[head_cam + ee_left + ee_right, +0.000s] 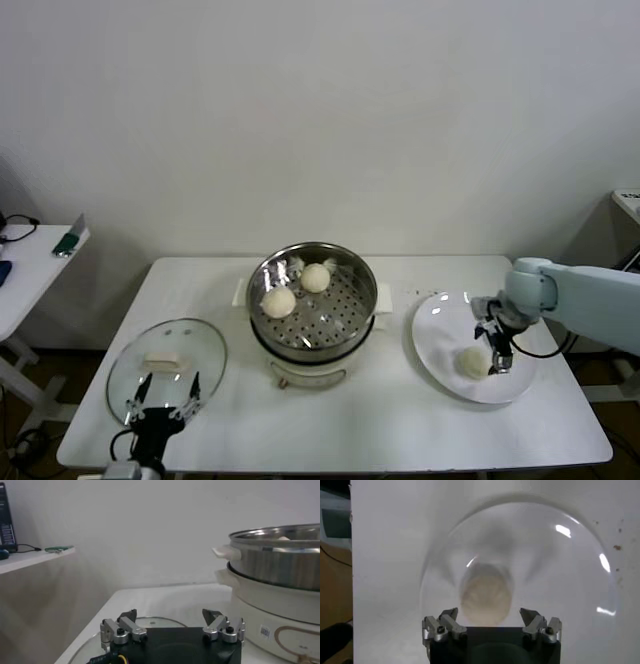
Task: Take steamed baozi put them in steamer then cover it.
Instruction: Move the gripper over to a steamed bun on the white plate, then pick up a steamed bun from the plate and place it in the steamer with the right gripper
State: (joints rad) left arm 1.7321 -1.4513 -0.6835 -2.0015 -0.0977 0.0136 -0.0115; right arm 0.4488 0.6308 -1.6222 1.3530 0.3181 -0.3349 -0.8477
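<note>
Two pale baozi (279,300) (316,277) lie in the shiny steel steamer (357,300) on its white pot base in the middle of the table. One more baozi (471,362) lies on the white plate (440,330) at the right. My right gripper (497,356) is open just above that baozi, which shows between its fingertips in the right wrist view (486,599). The glass cover (165,368) with its beige handle lies on the table at the left. My left gripper (162,394) is open and empty at the cover's near edge.
The steamer's steel wall (280,555) and white base (280,615) stand close beside the left gripper. A side table (30,265) with small items stands at the far left. The table's front edge runs just below the left gripper.
</note>
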